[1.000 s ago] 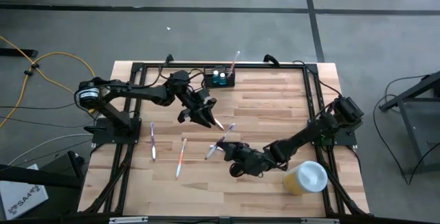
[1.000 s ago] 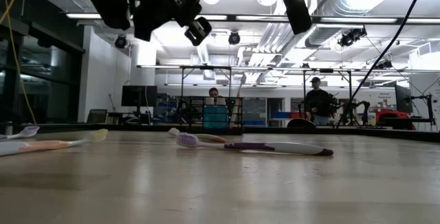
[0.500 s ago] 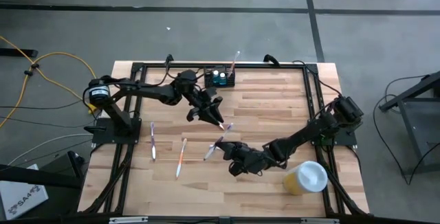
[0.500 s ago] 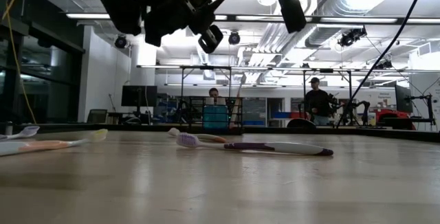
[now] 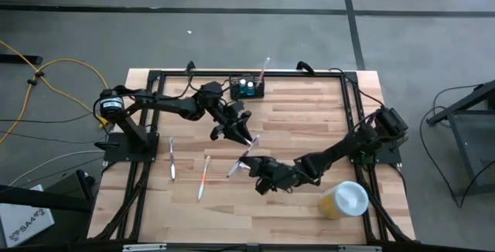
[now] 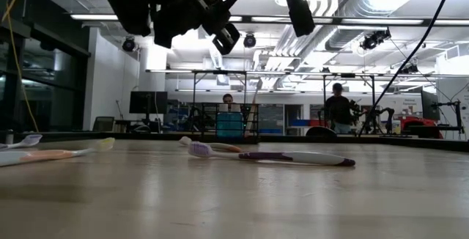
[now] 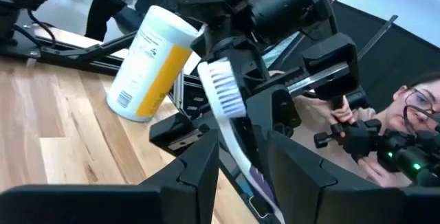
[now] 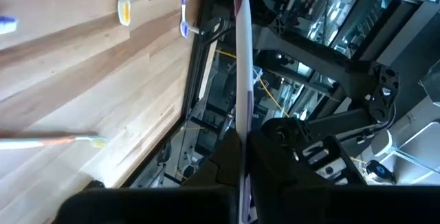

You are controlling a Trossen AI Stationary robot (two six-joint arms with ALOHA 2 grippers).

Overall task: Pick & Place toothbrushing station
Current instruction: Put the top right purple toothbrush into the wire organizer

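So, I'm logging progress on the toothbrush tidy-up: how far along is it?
Early. Done: one toothbrush already stands in the black caddy at the table's far edge. In hand: the right gripper holds a white-bristled toothbrush above the table's middle, and the left gripper is part open beside it. Left: four more brushes lie on the wood, two near the left arm's base, two mid-table.

Yellow cup (image 5: 343, 200) with white lid, near table corner; orange toothbrush (image 5: 203, 178); purple toothbrush (image 5: 172, 158)

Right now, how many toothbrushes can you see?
6 toothbrushes: one in the caddy, one in the right tool, two on the table's left, two mid-table; more may hide.
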